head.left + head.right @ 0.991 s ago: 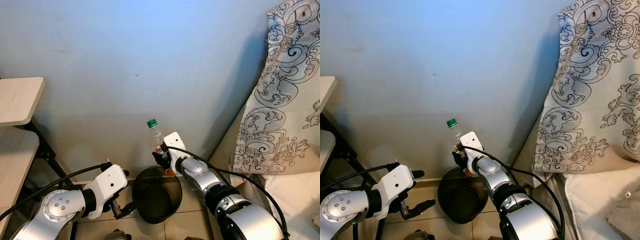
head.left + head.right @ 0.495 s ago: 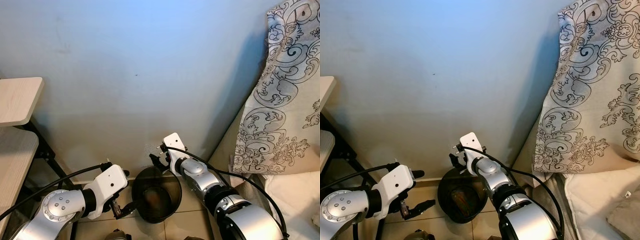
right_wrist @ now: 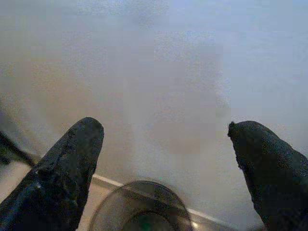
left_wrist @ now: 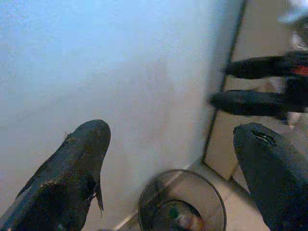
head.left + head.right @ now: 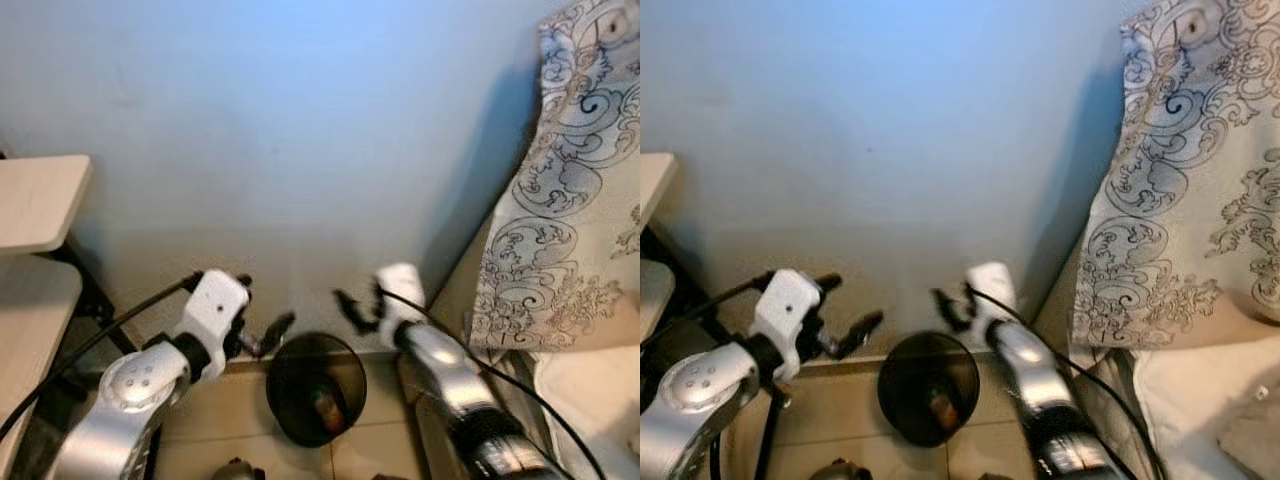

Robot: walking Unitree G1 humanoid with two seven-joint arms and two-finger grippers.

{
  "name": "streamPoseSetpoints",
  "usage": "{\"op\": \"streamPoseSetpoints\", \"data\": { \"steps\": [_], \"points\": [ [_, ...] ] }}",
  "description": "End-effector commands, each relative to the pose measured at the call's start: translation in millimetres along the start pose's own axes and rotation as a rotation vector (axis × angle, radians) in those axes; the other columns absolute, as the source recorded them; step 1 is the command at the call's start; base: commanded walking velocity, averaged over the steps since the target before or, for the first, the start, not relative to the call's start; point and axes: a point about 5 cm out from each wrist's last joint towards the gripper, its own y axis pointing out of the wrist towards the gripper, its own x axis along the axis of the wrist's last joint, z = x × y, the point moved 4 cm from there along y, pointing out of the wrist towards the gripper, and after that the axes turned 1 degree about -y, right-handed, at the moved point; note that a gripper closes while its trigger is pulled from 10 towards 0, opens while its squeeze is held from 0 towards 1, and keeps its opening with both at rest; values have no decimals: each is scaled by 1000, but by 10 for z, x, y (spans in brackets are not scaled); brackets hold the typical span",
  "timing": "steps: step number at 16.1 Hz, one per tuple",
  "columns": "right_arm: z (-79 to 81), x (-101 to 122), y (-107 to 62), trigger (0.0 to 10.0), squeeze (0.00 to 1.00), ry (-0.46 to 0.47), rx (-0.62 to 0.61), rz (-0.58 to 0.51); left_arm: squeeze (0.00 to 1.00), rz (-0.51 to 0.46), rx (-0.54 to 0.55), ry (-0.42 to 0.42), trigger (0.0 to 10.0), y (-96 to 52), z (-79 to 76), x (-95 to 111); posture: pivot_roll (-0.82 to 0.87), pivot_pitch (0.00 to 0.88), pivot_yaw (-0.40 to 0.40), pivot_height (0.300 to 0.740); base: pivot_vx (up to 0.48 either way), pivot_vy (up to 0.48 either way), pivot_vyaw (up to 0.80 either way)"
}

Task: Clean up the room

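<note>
Going left to right: the pale wooden surface [image 5: 35,200] is sitting over at 9 o'clock, not involved. The left tool [image 5: 268,332] is hovering just off the bin's rim at about 10 o'clock, fingers spread apart and holding nothing. The round black plastic waste bin [image 5: 285,395] is standing on the tiled floor against the blue wall, and the clear plastic bottle with a green cap [image 4: 177,217] is lying inside it. The right tool [image 5: 353,306] is hanging above the rim at roughly 1 o'clock, fingers also apart and empty. Looks to me like the drop-off step is finishing. Next move probably calls for pulling both arms clear and finding more clutter, maybe near the patterned white cushion [image 5: 575,180] at 3 o'clock.
</note>
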Motion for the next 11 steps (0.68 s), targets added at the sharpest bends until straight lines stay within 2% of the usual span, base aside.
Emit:
{"op": "streamPoseSetpoints", "data": {
  "steps": [1,2,3,4,5,7,11],
  "points": [
    [-42,93,-26,10000,0,-21,-22,-24,0,-2,27,-2,10000,25,27,3,15,1,-23,740,0,0,0],
    [-109,186,-145,10000,0,-10,-58,-61,0,-30,45,-24,10000,75,7,56,0,0,-11,740,0,0,0],
    [-130,226,-187,10000,0,-3,-71,-74,0,-43,49,-35,10000,94,-2,80,-4,0,-7,740,0,0,0],
    [-197,392,-296,10000,0,39,-128,-134,0,-63,78,-44,10000,142,-10,132,-10,0,-2,740,0,0,0],
    [-229,468,-340,10000,0,60,-160,-163,0,-70,97,-46,10000,165,-6,150,-17,0,4,740,0,0,0],
    [-316,654,-471,10000,0,97,-258,-227,0,-91,153,-51,10000,226,3,217,-25,0,11,740,0,0,-613],
    [-322,727,-637,10000,0,101,-310,-220,0,-128,210,-42,10000,237,78,325,-29,0,15,740,0,0,-784]
  ]
}}
